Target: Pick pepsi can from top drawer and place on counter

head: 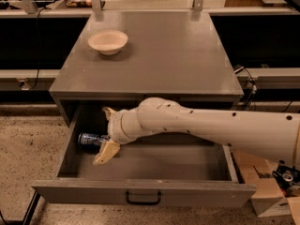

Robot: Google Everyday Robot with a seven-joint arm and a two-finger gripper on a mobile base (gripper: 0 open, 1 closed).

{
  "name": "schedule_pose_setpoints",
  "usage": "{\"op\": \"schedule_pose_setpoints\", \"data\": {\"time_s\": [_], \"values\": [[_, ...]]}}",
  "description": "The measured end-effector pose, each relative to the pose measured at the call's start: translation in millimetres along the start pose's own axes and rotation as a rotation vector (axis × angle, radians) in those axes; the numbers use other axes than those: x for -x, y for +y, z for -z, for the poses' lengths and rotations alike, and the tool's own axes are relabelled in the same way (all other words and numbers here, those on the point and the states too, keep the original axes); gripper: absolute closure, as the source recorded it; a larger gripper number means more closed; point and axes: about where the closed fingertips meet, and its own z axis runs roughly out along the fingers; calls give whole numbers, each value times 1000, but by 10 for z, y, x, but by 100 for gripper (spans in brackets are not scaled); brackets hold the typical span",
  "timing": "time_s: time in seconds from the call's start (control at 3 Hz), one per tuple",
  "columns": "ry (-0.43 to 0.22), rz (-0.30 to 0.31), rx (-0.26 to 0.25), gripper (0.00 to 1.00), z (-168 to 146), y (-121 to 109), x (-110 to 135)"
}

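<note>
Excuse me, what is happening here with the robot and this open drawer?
The robot's arm is reaching into the open top drawer. Its gripper is at the drawer's left side with its fingers open. The pepsi can lies on its side on the drawer floor and appears to be between them, not yet lifted. A beige bowl sits on the counter.

Pale arm (211, 128) outstretched from the right, gripper (102, 135) left of centre, fingers (107, 151) spread.
</note>
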Motion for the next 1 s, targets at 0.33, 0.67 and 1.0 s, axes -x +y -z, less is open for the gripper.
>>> {"op": "schedule_pose_setpoints", "data": {"time_s": [0.33,0.67,1.0], "values": [[-14,-65,43,0,-202,169,-151],[-4,-97,39,0,-271,219,-248],[-29,-98,5,0,-231,117,-197]]}}
